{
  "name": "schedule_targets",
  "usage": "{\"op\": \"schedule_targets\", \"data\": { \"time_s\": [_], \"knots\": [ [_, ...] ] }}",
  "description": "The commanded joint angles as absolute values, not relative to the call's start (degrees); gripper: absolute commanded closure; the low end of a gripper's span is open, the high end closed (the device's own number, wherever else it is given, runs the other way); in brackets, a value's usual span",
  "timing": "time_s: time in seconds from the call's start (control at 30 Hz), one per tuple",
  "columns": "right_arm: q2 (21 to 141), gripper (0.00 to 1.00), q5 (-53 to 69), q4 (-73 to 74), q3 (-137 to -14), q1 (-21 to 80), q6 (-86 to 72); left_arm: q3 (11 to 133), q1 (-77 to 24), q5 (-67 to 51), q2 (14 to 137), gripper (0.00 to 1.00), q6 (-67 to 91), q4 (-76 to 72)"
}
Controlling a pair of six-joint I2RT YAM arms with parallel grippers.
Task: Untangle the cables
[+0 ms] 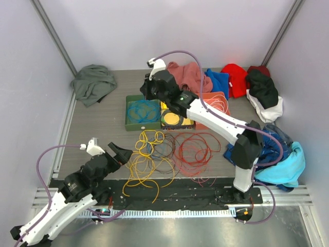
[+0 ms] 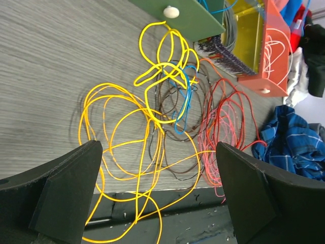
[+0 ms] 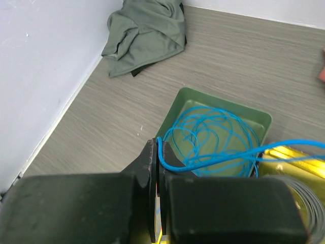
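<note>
The cables lie tangled on the table: yellow and orange loops [image 1: 145,162], dark brown loops [image 1: 165,149] and red loops [image 1: 195,149]. In the left wrist view the yellow loops [image 2: 122,137], brown loops [image 2: 170,94], a short blue cable [image 2: 183,104] and red loops [image 2: 228,117] overlap. My left gripper [image 1: 122,154] is open and empty, above the left edge of the pile [image 2: 162,203]. My right gripper [image 1: 146,94] is over the green tray's far edge. It is shut [image 3: 158,150] on a blue cable [image 3: 284,146] that trails right.
The green tray [image 1: 128,123] holds coiled blue cable [image 3: 218,132]. A yellow tray [image 1: 189,123] with a grey coil and an orange tray [image 1: 222,95] with pale cable stand beside it. Clothes lie at the back left [image 1: 92,82], back [image 1: 187,74] and right [image 1: 285,159].
</note>
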State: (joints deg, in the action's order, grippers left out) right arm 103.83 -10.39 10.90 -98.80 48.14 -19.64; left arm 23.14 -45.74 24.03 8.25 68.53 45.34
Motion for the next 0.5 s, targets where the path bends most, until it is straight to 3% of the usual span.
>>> {"op": "schedule_targets", "data": {
  "time_s": [0.0, 0.47],
  "knots": [
    [107.7, 0.99, -8.8, 7.6, -105.4, 46.8, -19.6, 25.5, -45.8, 25.6, 8.0, 0.00, 68.2, 46.8],
    [122.2, 0.99, -6.2, 5.6, -110.7, 45.7, -19.9, 24.8, -45.8, 26.0, 7.5, 0.00, 67.9, 45.6]
  ]
}}
